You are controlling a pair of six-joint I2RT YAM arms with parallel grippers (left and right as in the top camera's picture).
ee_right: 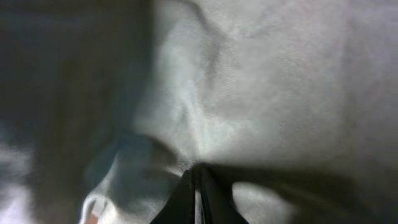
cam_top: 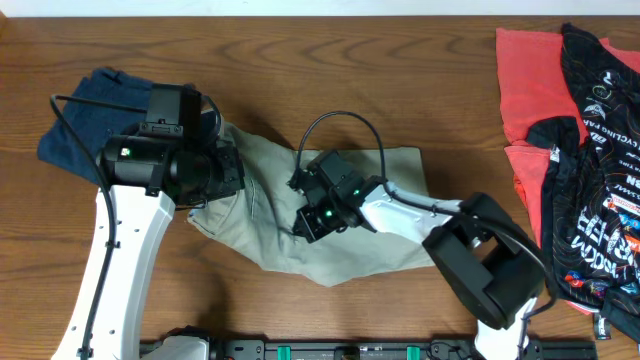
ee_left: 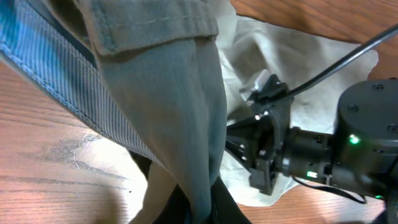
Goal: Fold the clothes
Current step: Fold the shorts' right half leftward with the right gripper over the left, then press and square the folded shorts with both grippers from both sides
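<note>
The khaki trousers [cam_top: 268, 240] are spread in a rumpled heap in the middle of the table [cam_top: 300, 60], between the two arms. The left gripper [cam_top: 232, 172] is closed on their left edge. In the left wrist view, cloth with a stitched hem [ee_left: 155, 28] is seen hanging in a long fold from it. The right gripper [ee_right: 196, 180] is pinched shut on a small ridge of the same cloth near the middle.

The cloth is judged to be light, soft and limp. It will sag and crease wherever it is not supported, and a thin pinch may slip. Better holds are expected at thick seamed parts, such as hems or corners, with the two grips kept well apart.

A navy garment [cam_top: 85, 120] lies under the left arm. A red garment [cam_top: 530, 90] and a black jersey [cam_top: 590, 160] are piled at the right edge. No basket or box is seen, and everything lies directly on the table.
</note>
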